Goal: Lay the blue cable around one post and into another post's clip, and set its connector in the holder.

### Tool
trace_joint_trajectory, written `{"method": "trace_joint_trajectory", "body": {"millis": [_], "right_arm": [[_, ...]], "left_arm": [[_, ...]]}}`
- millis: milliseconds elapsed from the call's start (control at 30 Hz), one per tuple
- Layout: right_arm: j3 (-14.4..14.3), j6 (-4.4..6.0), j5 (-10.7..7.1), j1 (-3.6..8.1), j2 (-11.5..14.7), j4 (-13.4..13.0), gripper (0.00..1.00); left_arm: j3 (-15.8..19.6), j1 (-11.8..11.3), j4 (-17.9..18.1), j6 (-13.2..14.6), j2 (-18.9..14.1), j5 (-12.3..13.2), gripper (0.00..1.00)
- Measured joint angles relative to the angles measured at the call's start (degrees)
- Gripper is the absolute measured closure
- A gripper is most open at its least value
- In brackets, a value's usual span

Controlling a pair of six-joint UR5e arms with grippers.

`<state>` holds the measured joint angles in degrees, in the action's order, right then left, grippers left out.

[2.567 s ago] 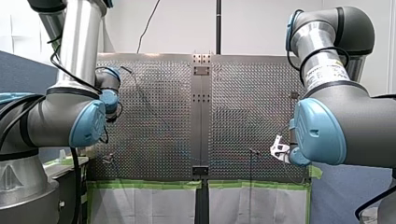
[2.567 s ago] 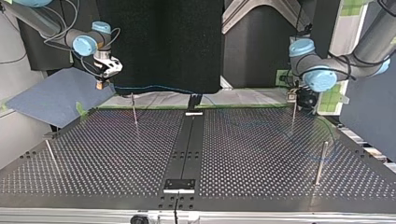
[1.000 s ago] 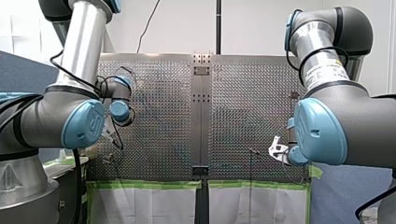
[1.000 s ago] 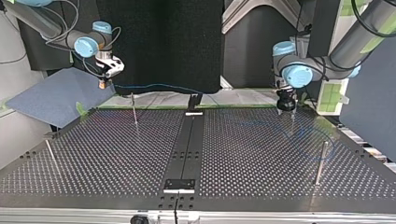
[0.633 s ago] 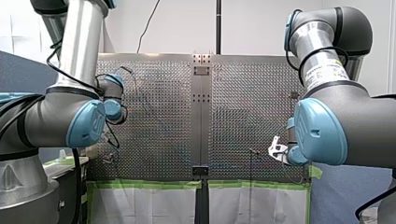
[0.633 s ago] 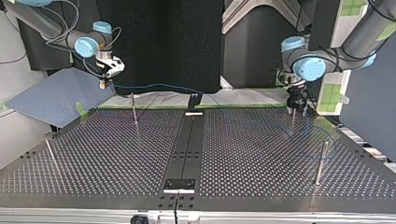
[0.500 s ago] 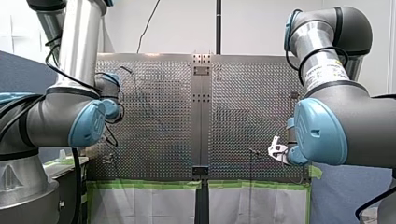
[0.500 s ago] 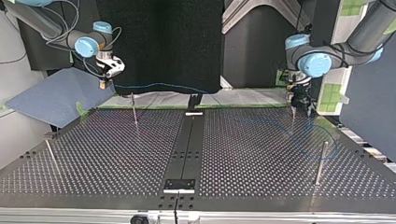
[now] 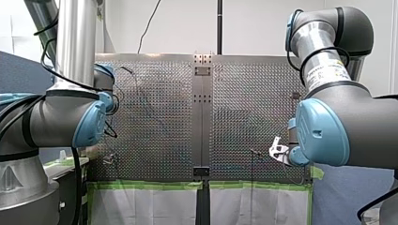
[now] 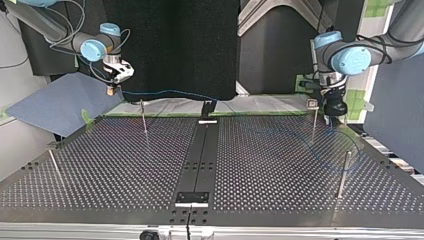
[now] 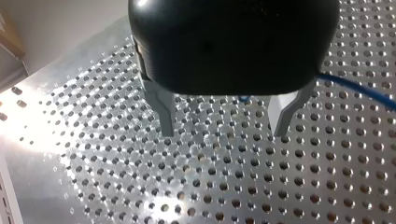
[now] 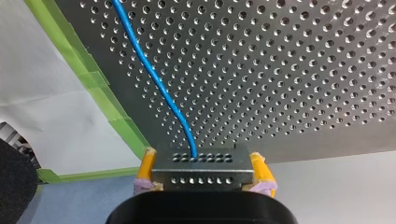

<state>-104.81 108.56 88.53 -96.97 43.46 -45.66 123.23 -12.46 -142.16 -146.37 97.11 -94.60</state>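
In the right wrist view my right gripper (image 12: 203,169) is shut on a grey metal connector (image 12: 201,179) between its yellow pads (image 12: 146,167). The blue cable (image 12: 154,74) leaves the connector and runs over the perforated plate. At the top view's left that gripper (image 10: 111,84) hangs behind the plate's back edge, and the cable (image 10: 165,92) runs from it toward the middle. My left gripper (image 11: 224,122) is open above the plate with nothing between its fingers, and a stretch of cable (image 11: 359,91) lies beside one finger. It hangs at the top view's right (image 10: 334,111), next to a thin post (image 10: 314,122).
Further posts stand at the top view's right front (image 10: 343,175), left back (image 10: 143,117) and left front (image 10: 54,165). A black bracket (image 10: 208,107) sits at the back of the centre strip, another (image 10: 191,198) at its front. Green tape (image 12: 93,88) edges the plate.
My left arm has swung toward the top view's right, past the thin post, with its gripper open throughout. My right arm has kept still with the connector.
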Motion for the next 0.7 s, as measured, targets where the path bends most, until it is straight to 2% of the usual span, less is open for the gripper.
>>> {"method": "trace_joint_trajectory", "body": {"millis": [300,567,700], "right_arm": [[0.0,0.02,-0.01,-0.02,0.0,0.1,1.00],[0.0,0.06,-0.01,-0.02,0.0,0.1,1.00],[0.0,0.04,-0.01,-0.02,0.0,0.1,1.00]], "left_arm": [[2.5,-0.2,-0.5,-0.4,-1.0,3.9,0.00],[3.0,0.0,-0.5,-0.3,-2.5,7.8,0.00],[3.4,-0.1,-0.9,-0.3,-4.1,8.3,0.00]]}}
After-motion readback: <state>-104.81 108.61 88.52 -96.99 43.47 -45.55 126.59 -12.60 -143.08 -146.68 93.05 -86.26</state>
